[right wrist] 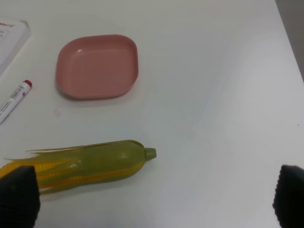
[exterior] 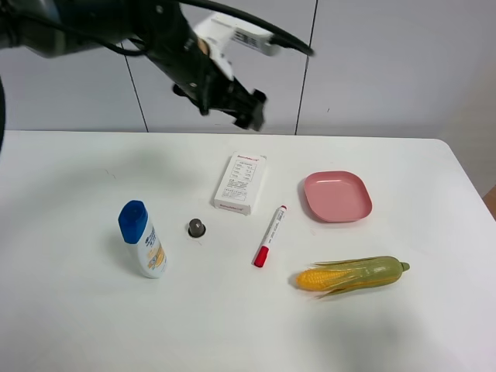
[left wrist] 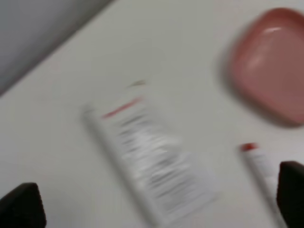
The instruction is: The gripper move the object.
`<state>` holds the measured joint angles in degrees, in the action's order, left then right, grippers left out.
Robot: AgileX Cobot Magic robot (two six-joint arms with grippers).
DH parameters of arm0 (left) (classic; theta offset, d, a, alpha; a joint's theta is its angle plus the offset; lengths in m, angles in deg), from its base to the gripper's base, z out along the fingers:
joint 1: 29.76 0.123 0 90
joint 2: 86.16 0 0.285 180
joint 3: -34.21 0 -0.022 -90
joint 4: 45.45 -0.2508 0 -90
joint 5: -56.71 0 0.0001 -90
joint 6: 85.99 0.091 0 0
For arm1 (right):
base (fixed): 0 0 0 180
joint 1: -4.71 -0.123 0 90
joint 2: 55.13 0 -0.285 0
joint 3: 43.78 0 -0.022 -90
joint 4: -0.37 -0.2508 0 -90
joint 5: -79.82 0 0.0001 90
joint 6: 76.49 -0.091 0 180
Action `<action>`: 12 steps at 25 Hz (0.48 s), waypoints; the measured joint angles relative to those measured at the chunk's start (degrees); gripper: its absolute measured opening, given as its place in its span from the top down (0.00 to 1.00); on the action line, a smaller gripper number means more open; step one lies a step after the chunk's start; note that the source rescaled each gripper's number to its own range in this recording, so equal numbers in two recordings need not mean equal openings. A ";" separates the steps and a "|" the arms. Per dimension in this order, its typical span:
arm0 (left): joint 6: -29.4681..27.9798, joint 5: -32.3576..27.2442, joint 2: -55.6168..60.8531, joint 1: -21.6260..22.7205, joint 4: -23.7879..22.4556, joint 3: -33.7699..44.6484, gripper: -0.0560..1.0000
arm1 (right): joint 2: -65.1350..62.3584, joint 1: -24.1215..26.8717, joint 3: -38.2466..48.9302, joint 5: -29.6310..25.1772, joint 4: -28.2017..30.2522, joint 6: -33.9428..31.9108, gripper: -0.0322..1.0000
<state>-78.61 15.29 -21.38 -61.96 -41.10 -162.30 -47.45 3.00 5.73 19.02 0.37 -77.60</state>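
Looks down past the right black claw gripper point(right wrist: 152, 202), its two dark fingertips point(right wrist: 16, 197) spread wide, onto a smooth white tabletop point(right wrist: 213, 95). Takes in a shallow pink square plate with rounded corners point(right wrist: 97, 66) and, near it, a plastic corn cob point(right wrist: 90, 166) half wrapped in green husk, yellow end passing behind one fingertip. Catches beside the plate the red-tipped end of a slim white marker pen point(right wrist: 14, 100) and, just beyond, a corner of a white printed cardboard box point(right wrist: 10, 35).

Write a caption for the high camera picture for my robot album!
Robot hand hovers above a white table with a marker pen, box, pink plate, corn cob, bottle and small dark object.
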 joint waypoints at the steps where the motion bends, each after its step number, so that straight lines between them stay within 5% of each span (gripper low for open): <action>1: 0.31 -0.98 0.75 3.21 -0.18 0.00 0.00 | 0.00 0.00 0.00 0.00 0.00 0.00 0.00; 7: 3.41 -6.91 5.76 19.25 -0.54 0.16 0.00 | 0.00 0.00 0.00 0.00 0.00 0.00 0.00; 12: 7.64 -6.35 13.35 29.02 -0.61 8.01 0.00 | 0.00 0.00 0.00 0.00 0.00 0.00 0.00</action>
<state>-70.97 8.94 -8.03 -32.95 -41.71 -154.30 -47.45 3.00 5.73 19.02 0.37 -77.60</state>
